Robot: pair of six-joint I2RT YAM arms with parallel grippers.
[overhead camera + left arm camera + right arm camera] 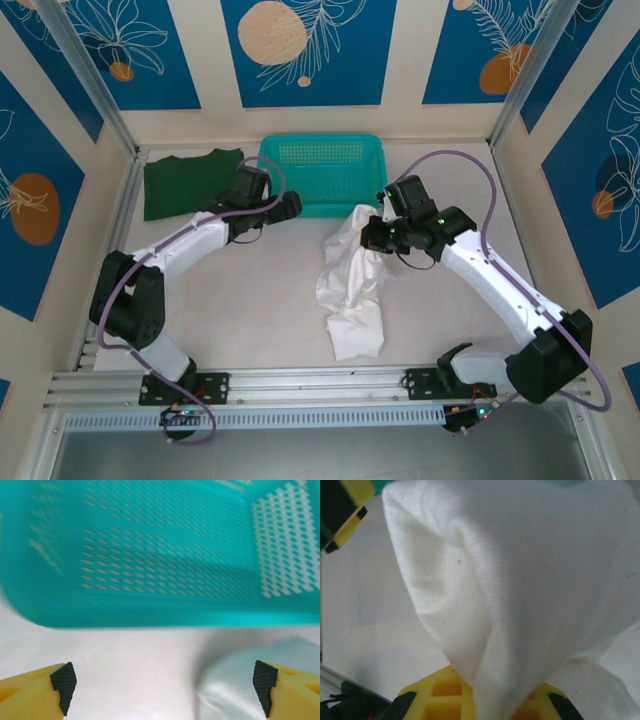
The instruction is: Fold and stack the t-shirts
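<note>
My right claw (374, 236) is clenched on the upper end of the white t-shirt (350, 290). That end seems lifted, and the rest trails down the table (250, 300). My left claw (165, 682) hangs released beside the teal mesh basket (325, 185). The dark green t-shirt (185, 182) lies far left.

the white t-shirt (520, 580) drapes over the right gripper (373, 237) in the right wrist view, so its fingertips are buried in cloth (the yellow base peeks out at the bottom edge). in the left wrist view the teal basket (150, 555) is blurred and cut off at the top, left and right, and the left gripper (165, 685) has both fingers (62, 680) clipped by the lower edge. from above, the left arm (215, 232) covers the right end of the green t-shirt (185, 185).
</note>
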